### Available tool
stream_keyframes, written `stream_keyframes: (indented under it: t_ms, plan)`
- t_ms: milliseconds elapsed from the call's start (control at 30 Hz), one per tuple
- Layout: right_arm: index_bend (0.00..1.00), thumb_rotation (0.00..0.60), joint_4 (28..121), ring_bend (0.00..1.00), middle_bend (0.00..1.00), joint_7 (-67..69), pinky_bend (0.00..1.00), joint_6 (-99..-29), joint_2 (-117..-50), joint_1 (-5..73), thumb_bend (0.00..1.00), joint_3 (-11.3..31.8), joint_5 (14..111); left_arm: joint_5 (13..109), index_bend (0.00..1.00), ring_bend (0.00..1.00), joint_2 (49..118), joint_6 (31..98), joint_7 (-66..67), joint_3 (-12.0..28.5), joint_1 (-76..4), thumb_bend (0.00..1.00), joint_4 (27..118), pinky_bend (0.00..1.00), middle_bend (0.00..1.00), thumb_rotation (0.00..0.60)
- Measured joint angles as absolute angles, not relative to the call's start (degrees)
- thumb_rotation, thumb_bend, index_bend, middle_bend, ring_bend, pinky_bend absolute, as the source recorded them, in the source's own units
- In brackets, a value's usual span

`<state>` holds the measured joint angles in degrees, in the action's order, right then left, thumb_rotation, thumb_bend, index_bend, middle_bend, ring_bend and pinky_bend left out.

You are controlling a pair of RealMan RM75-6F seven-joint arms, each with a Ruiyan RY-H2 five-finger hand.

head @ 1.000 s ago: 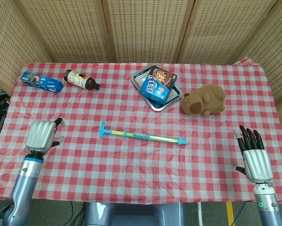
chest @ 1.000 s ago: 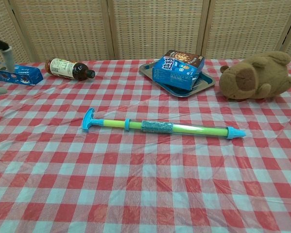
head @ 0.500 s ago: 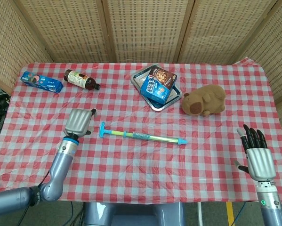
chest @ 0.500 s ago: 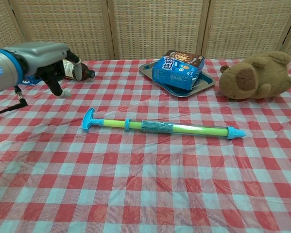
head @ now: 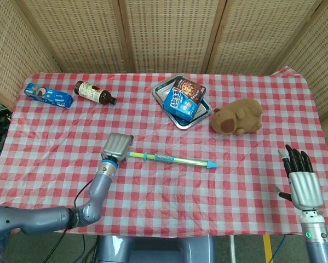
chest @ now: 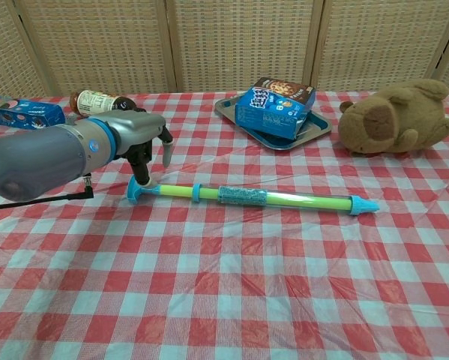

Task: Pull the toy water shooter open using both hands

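We see a table covered in a red-and-white checked cloth [head: 153,186]. The toy water shooter [chest: 250,196] lies flat across the middle, its T-handle end to the left and blue nozzle to the right. Our left hand [chest: 138,139] hangs right over the T-handle with fingers pointing down and apart; one fingertip seems to reach the handle, but we cannot tell whether it grips. Our right hand [head: 302,181] hovers at the near right edge, well apart from the toy, fingers straight and spread, holding nothing. At the far side sit a metal tray [head: 174,118] with snack boxes [head: 183,98], a brown plush animal [head: 237,116], a dark bottle [head: 92,92] lying down, and a blue cookie packet [head: 47,95].
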<state>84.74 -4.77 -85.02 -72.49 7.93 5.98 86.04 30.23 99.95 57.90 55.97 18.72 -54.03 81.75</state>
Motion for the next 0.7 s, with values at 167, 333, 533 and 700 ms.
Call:
stream_keyframes:
  t_ms: [167,333,533,700]
  plan:
    - [0.0,0.6,84.9,0.0,0.0,-4.4,0.0,-85.1,-72.3,7.9,0.01,6.0,86.0,29.7,0.45,0.87,101.1,58.2,55.7,18.0,-55.3,0.28,80.6,0.76,0.93,0.6]
    - [0.0,0.6,85.3,0.0,0.0,-4.0,0.0,-85.3,-72.0,7.8,0.01,5.9,86.2,29.3,0.44,0.87,102.3,58.9,55.8,16.8,-56.2,0.28,79.1,0.76,0.93,0.6]
    - [0.0,0.6,85.6,0.0,0.0,-3.9,0.0,-85.4,-71.9,7.7,0.01,5.7,86.3,28.7,0.43,0.87,102.9,59.2,55.4,16.1,-56.9,0.36,77.6,0.76,0.93,0.6]
    - [0.0,0.6,85.8,0.0,0.0,-3.5,0.0,-85.5,-71.7,7.6,0.01,5.7,86.4,28.2,0.43,0.87,103.6,58.6,55.1,15.7,-57.6,0.36,76.6,0.76,0.93,0.6]
